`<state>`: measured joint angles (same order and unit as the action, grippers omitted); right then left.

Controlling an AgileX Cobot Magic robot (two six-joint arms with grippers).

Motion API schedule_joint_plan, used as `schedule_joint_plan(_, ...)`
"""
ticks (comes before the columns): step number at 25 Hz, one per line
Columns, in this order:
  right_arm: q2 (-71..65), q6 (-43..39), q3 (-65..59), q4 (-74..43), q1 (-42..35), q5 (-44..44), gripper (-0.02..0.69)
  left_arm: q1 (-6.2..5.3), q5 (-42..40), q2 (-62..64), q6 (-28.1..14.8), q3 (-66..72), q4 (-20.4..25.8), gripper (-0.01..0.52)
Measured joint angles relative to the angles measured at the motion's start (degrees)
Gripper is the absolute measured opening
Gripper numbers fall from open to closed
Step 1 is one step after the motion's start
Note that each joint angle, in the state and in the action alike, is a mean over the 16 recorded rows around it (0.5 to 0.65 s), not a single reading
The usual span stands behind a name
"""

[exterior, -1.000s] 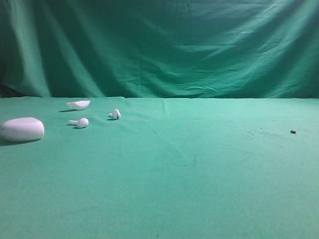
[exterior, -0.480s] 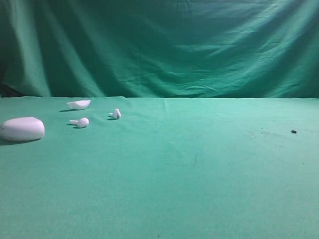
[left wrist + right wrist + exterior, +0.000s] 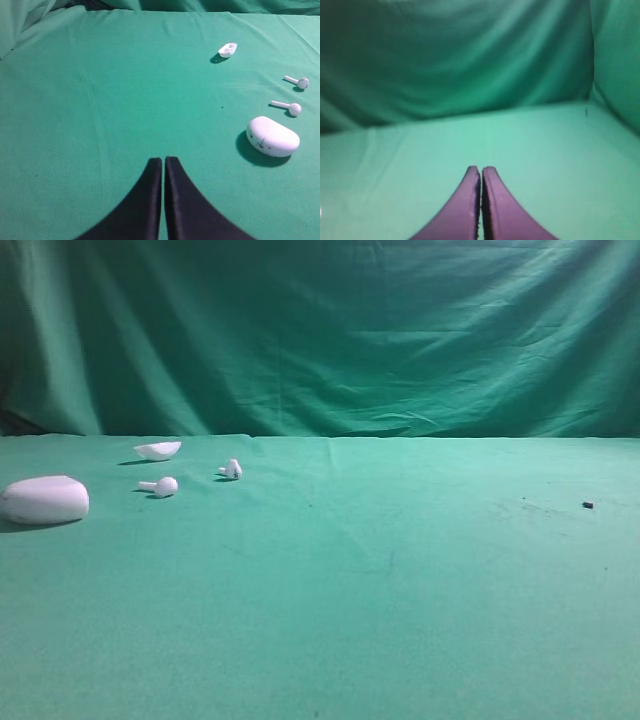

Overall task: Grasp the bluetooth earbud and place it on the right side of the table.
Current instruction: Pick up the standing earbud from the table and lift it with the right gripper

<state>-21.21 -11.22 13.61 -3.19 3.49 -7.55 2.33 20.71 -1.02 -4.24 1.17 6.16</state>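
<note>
four white things lie on the left part of the table [image 3: 400,580]: an oval case [image 3: 44,499], a shallow shell [image 3: 158,450], a twin earbud [image 3: 161,486] with a plain round head, and the bluetooth earbud [image 3: 232,469] with a small dark speck on its head. the bluetooth earbud is the one nearest to the middle of the table, just beside the twin and apart from the case. no arm shows in the exterior high view. in the wrist views the left gripper [image 3: 163,161] and the right gripper [image 3: 481,170] both have their fingers pressed together, and nothing is between them.

the task looks not yet begun. i judge that the left arm is the better one for the reach, because all the white things show in its camera. the fingers should spread first, then come down over the short stem or the head, from above. the earbud is tiny and glossy, so it can slip or roll; a slow, centred closing helps. care is needed not to take the twin by mistake.
</note>
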Motion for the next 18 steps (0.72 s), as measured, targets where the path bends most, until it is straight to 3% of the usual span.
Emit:
schedule_joint_plan(9, -24.24, 4.38, 14.34, 2.85, 1.5, -13.06, 0.0, 0.0, 0.0, 0.0, 0.0, 0.0, 0.0, 0.0)
schedule_joint_plan(18, -49.04, 14.01, 36.02, 4.24, 11.14, -29.43, 0.0, 0.0, 0.0, 0.0, 0.0, 0.0, 0.0, 0.0)
